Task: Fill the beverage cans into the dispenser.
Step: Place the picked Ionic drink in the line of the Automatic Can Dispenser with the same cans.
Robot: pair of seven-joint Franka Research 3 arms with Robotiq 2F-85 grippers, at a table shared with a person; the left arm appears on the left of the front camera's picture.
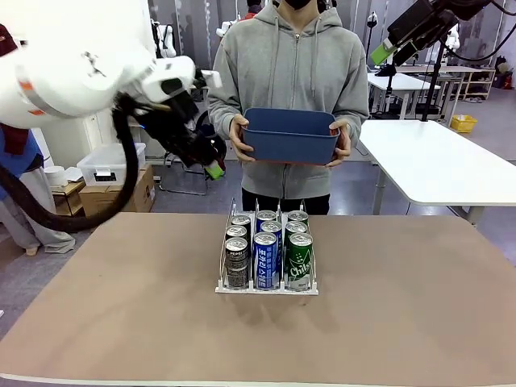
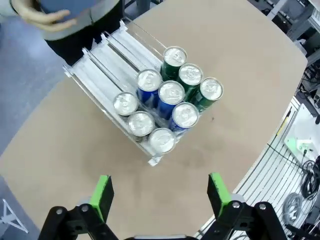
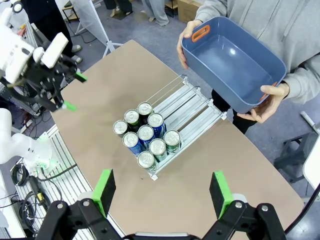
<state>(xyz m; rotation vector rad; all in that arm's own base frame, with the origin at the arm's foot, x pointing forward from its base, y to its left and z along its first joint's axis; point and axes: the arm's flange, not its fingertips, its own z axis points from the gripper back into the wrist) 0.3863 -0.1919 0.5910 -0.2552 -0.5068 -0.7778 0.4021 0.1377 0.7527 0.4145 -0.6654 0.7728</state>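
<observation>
Both the left gripper (image 2: 159, 197) and right gripper (image 3: 162, 192) hang wide open, holding nothing. Nine beverage cans (image 1: 266, 250) fill the dispenser (image 1: 267, 286) mid-table, toward the robot's edge.

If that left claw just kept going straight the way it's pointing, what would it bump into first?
Probably the bare table, just short of the dispenser. The left gripper hangs open above it, looking down along its fingers, with the nearest cans slightly beyond that line. Depth is hard to judge, so it might clip them.
</observation>
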